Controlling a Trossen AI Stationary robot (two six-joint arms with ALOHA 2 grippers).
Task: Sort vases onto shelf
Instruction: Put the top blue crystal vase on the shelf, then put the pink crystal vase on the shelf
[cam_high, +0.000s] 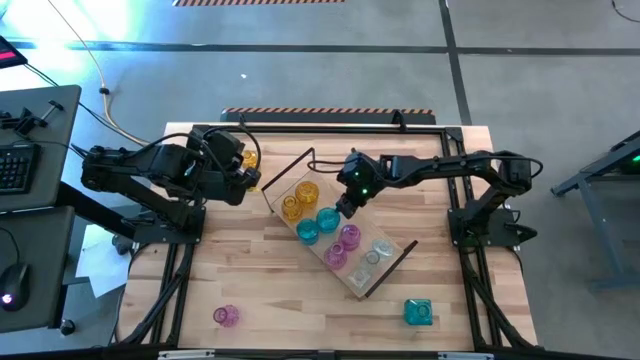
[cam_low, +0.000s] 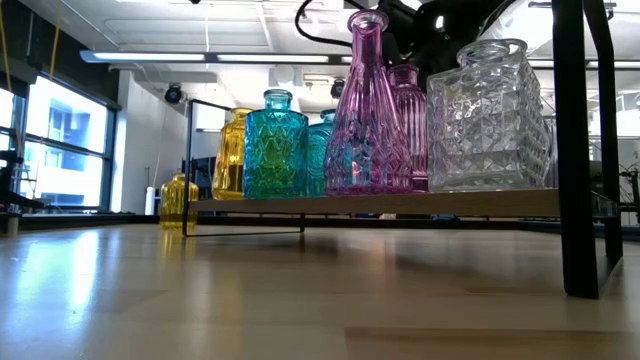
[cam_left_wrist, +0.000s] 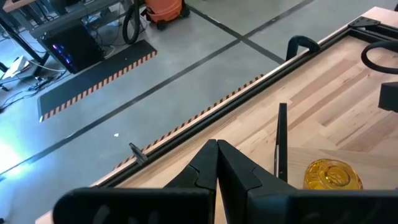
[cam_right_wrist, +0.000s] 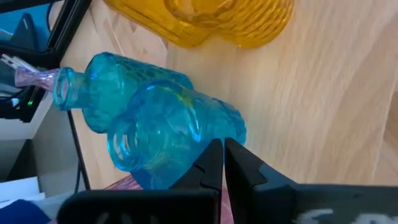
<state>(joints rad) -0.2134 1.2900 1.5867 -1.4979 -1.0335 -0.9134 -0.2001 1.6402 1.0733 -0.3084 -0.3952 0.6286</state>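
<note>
**Shelf nearly filled, three vases left on the table**

Your shelf (cam_high: 372, 272), a light-wood board with black end loops, lies diagonally across the middle of the table (cam_high: 260, 290), running from about 10 o'clock to 4 o'clock. On it, from the 10 o'clock end, stand two amber vases (cam_high: 298, 198), two teal vases (cam_high: 318, 225), two pink vases (cam_high: 343, 245) and the clear vases (cam_high: 376, 252).

Three are not yet on it: a small pink vase (cam_high: 227, 316) near the table's 7 o'clock corner, a square teal vase (cam_high: 418, 312) near 5 o'clock, and an amber vase (cam_high: 249, 158) at roughly 10 o'clock, just beside the shelf's end loop.

Your right gripper (cam_high: 346, 208) hangs over the shelf, just above the teal pair, fingers pressed together and holding nothing. Your left gripper (cam_high: 243, 182) sits near the loose amber vase, its fingers likewise pressed together and empty.

On handling, I judge these to be thin, hard glass: light, rigid, slick and easy to chip. The tall narrow-necked ones look top-heavy, so a nudge could topple one into its neighbours, and they stand almost touching. Spread the fingers well before descending. Take each loose vase at the neck or upper shoulder, where the fingers can span it and the faceted surface gives some purchase; avoid squeezing the wide body. The amber one is your left arm's nearest pick, and it needs a clear path past the end loop.
</note>
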